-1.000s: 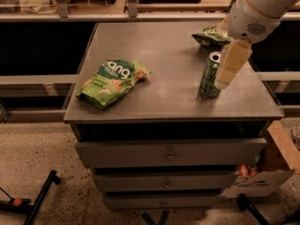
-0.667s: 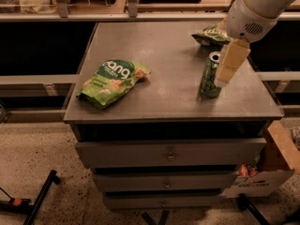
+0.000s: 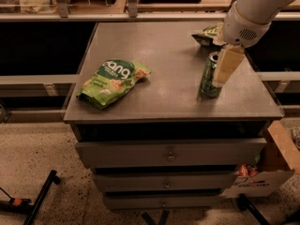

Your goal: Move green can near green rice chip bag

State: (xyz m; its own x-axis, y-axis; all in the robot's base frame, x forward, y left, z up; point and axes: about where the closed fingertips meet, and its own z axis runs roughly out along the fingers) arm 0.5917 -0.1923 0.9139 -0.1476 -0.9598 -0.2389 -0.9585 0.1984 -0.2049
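The green can (image 3: pixel 207 80) stands upright on the right side of the grey cabinet top (image 3: pixel 164 55), near its front edge. The green rice chip bag (image 3: pixel 112 80) lies flat on the left side of the top, well apart from the can. My gripper (image 3: pixel 226 68) hangs from the white arm at the upper right and sits against the right side of the can, covering part of it.
A smaller dark green snack bag (image 3: pixel 207 33) lies at the back right, behind the can. The cabinet has several drawers (image 3: pixel 168 151) below. A cardboard box (image 3: pixel 269 170) stands on the floor at right. Black stand legs (image 3: pixel 40 198) are at lower left.
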